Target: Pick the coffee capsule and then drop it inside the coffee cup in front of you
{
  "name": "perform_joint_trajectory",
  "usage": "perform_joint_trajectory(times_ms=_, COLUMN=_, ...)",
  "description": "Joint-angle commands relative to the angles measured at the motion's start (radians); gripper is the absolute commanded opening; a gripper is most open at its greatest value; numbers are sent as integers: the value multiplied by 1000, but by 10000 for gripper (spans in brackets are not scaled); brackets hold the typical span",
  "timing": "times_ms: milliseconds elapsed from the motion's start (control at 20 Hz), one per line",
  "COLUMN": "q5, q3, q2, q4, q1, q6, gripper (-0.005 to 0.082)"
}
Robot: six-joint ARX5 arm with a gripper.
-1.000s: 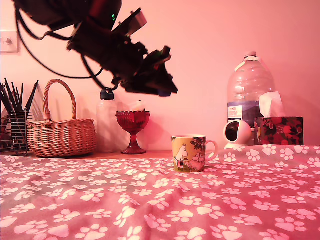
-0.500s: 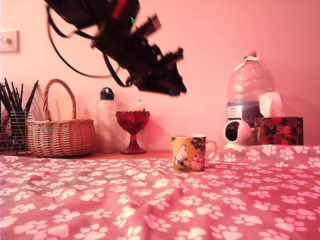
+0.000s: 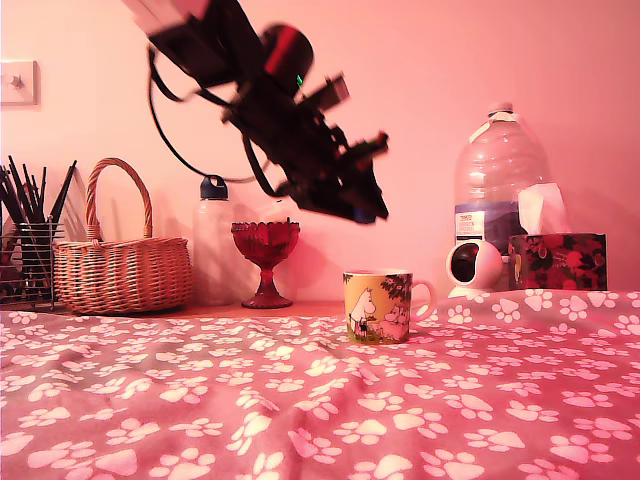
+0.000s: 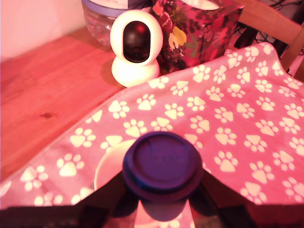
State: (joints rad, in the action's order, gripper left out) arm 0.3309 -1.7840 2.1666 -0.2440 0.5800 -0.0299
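Observation:
The dark blue coffee capsule [image 4: 163,164] fills the centre of the wrist view, seen end-on, with my gripper [image 4: 162,202] shut on it between dark fingers [image 4: 102,202]. Just behind it shows the pale rim of the coffee cup [image 4: 105,166]. In the exterior view the yellow-orange coffee cup [image 3: 378,306] with white cartoon figures stands upright on the paw-print cloth. My gripper [image 3: 366,208] hangs in the air above it, slightly toward the exterior view's left, and a bit of the capsule [image 3: 362,214] peeks out at its tip.
A red goblet [image 3: 266,262], a bottle [image 3: 212,240], a wicker basket [image 3: 122,265] and a pencil holder [image 3: 25,250] stand at the back left of the exterior view. At the back right are a white ball-shaped gadget [image 3: 474,268], a large water bottle [image 3: 497,180] and a tissue box [image 3: 556,260].
The arm has swung toward the exterior view's right and lower, carrying the capsule to a spot over the cup. The cup has not moved.

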Motion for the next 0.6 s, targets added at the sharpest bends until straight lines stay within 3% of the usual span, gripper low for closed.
perform_joint_trajectory(times_ms=0, q5=1, q3=-34, q2=66, q4=-18, q1=9, q6=-5, gripper=196)
perform_joint_trajectory(times_ms=350, q5=-50, q3=-128, q2=153, q4=-117, q1=10, q6=-25, gripper=196)
perform_joint_trajectory(times_ms=550, q5=-52, q3=-129, q2=153, q4=-126, q1=10, q6=-30, gripper=196)
